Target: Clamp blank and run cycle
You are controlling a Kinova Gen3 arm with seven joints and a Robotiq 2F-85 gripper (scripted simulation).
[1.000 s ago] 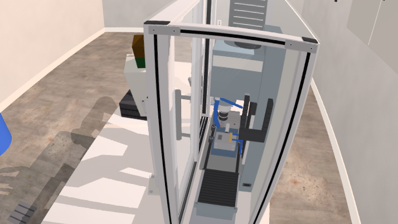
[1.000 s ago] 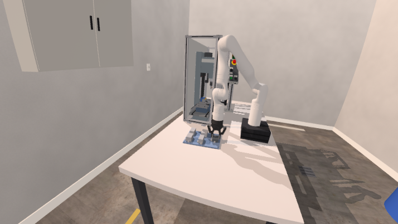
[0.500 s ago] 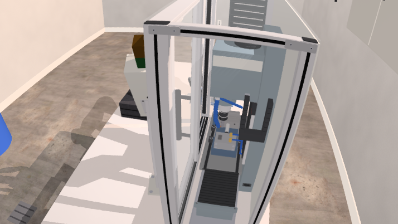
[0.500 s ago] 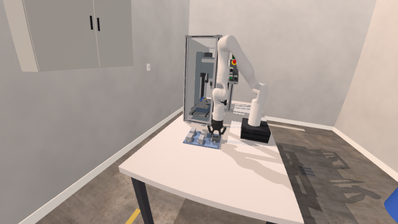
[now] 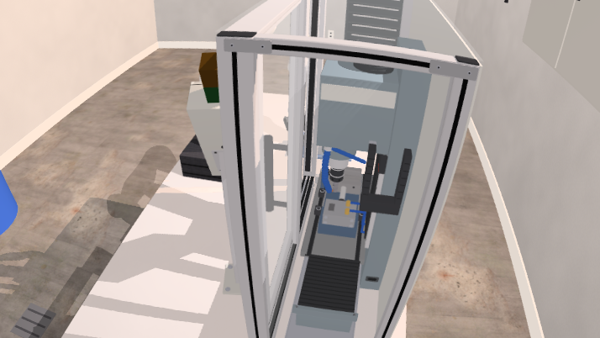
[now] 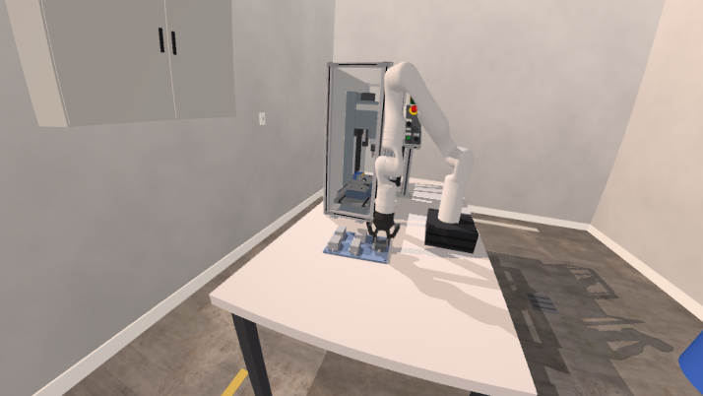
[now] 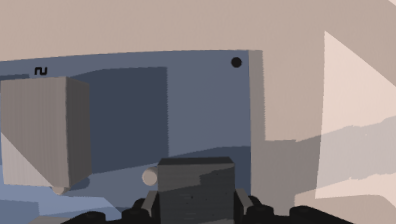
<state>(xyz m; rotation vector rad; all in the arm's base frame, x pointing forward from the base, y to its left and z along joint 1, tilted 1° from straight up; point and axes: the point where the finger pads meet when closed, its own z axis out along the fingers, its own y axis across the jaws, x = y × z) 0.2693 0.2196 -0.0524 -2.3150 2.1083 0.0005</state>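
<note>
The dark setting master (image 6: 379, 245) (image 7: 196, 187) stands at the right edge of the blue plate (image 6: 366, 256) (image 7: 205, 105). My gripper (image 6: 383, 239) (image 7: 196, 205) points down and is shut on the master, one finger on each side. Whether the master touches the plate is hard to tell. Several plain grey blanks stand on the plate, one of them a blank (image 7: 35, 130) left of the gripper. The vise (image 5: 338, 215) (image 6: 358, 191) is inside the guard; its bars cannot be made out. The black knob (image 6: 409, 123) and green button (image 6: 408, 138) are on the control column.
The guard frame (image 5: 245, 168) (image 6: 326, 143) rises behind the plate. The door handle (image 5: 269, 172) is on its robot-facing side; how far the door stands open is unclear. The amber lamp (image 5: 208, 69) looks dark. The robot's black base (image 6: 450, 233) is right of the plate.
</note>
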